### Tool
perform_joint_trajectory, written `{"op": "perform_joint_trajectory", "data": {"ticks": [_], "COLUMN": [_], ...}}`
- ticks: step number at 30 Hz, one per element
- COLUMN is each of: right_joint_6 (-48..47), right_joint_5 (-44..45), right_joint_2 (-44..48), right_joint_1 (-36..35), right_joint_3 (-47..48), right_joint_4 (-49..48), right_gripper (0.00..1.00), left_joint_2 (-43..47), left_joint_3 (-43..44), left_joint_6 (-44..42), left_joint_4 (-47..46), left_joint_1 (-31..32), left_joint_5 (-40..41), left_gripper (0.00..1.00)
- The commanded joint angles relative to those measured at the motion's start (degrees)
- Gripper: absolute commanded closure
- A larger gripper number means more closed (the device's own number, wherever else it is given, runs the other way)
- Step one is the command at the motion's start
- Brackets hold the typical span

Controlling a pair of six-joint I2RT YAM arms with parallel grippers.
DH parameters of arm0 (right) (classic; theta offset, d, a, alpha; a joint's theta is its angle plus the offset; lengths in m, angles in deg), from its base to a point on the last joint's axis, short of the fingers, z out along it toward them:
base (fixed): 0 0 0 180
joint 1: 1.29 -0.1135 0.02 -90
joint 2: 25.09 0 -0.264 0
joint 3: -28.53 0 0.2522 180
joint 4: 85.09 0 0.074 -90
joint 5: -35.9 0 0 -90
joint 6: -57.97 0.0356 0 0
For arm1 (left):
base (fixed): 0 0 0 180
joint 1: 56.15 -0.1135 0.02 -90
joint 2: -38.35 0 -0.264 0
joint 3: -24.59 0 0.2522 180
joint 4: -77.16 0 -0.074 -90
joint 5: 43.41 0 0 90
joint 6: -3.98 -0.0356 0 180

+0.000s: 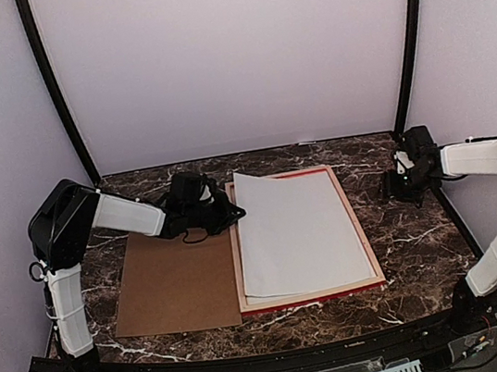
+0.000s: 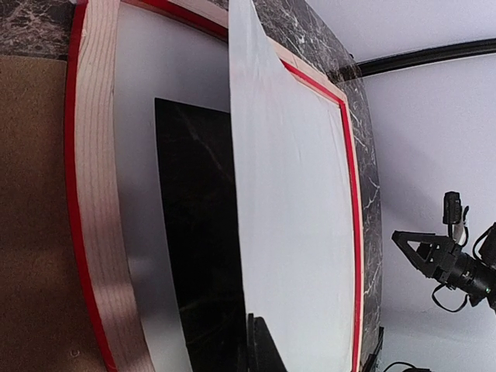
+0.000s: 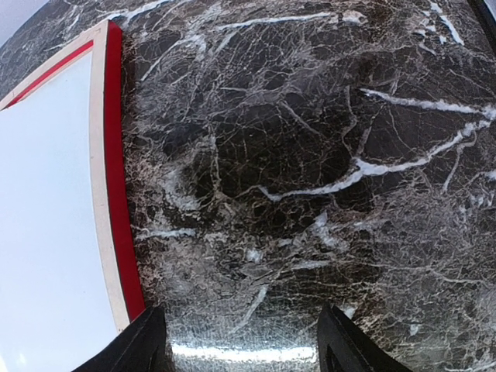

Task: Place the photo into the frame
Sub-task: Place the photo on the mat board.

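Red, pale-wood frame; white-backed photo; dark white-veined table.

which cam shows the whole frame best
Top external: all four sides of the frame show, with a white sheet over its middle. Left wrist shows the frame close up but cut off at the bottom. Right wrist catches only a corner and stretches of two rails.

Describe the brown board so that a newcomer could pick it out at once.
Start at the dark marble table, then find the red-edged frame lying at its middle. Directly left of the frame lies a flat backing board, the only plain brown, rail-less rectangle there.
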Motion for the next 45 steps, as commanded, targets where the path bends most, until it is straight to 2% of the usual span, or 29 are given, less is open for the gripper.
{"op": "perform_joint_trajectory", "data": {"ticks": [1,16,35,45], "right_joint_6": [-0.27,0.13,0.83,0.83], "right_joint_5": [-0.31,-0.22,-0.33,-0.29], "right_joint_2": [-0.54,-1.59,-3.37,-3.46], "right_joint_1": [-0.47,-1.21,-3.3,-3.56], "right_joint_3": [0.7,0.56,0.85,1.07], "right_joint_4": [-1.23,-1.65,-2.87,-2.88], "right_gripper": [0.32,0.32,0.31,0.31], "left_joint_2": [2.98,2.7,0.74,0.56], "left_joint_3": [1.11,-2.8,-1.57,-1.4], "left_joint_6": [-0.87,7.63,7.17,6.53], "left_joint_4": [0.51,-7.43,-6.98,-5.77], "left_joint_1": [-0.23,-0.22,0.75,1.44], "left_joint_5": [0.63,0.02,-0.34,-0.05], "left_gripper": [1.0,1.0,1.0,0.88]}}
